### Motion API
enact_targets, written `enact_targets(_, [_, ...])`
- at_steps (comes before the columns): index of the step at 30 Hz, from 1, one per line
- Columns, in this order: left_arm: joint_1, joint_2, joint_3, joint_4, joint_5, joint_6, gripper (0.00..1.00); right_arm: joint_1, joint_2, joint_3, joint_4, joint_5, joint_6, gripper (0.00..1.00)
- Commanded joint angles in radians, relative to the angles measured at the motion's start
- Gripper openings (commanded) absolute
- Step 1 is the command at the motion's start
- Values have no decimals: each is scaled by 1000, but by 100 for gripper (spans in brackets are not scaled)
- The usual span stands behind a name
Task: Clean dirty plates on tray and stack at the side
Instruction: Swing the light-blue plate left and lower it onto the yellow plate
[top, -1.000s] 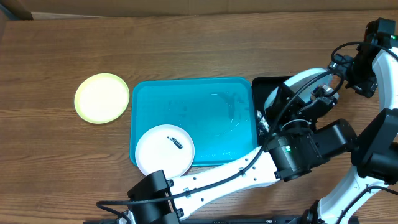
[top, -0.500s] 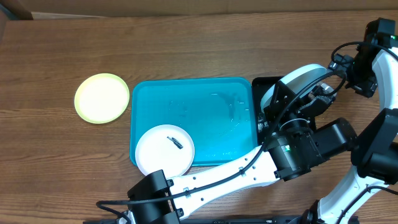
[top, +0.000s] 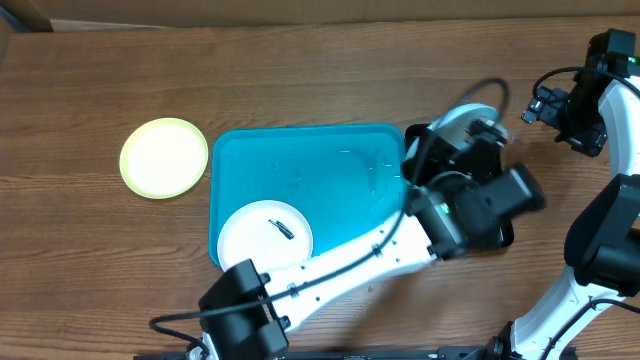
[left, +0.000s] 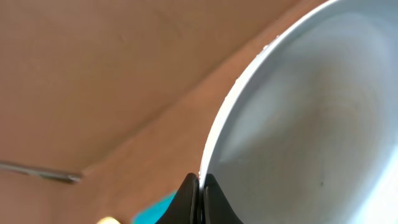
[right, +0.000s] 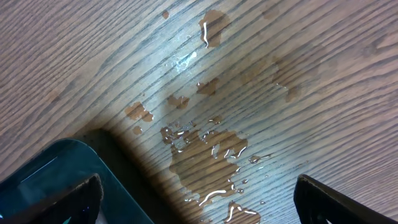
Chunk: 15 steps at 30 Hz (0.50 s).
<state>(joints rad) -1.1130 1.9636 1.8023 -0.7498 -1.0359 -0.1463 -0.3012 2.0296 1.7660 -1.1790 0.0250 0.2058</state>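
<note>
Overhead, I logged: turquoise tray (top: 300, 170) mid-table; yellow-green plate (top: 163, 158) on the table (top: 300, 70) to its left; white plate (top: 265, 242) at its near-left corner; pale blue plate (left: 311, 124) by its right end, rim pinched in left gripper (left: 200, 193); right gripper (right: 198, 196) spread wide, empty.

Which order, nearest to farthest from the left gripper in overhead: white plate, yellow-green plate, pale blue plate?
1. pale blue plate: rim clamped in the left gripper, right of the tray.
2. white plate: at the tray's near-left corner.
3. yellow-green plate: on the table, left of the tray.
</note>
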Motion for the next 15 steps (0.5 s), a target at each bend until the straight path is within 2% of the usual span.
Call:
enact_targets(1, [64, -14, 24, -39, 233, -156, 4, -3, -21, 13, 4, -3, 5, 100])
enact_targets(8, [307, -14, 24, -182, 803, -307, 4, -3, -21, 13, 4, -3, 5, 100])
enact_targets(15, [631, -11, 24, -257, 1369, -244, 4, -3, -21, 13, 4, -3, 5, 100])
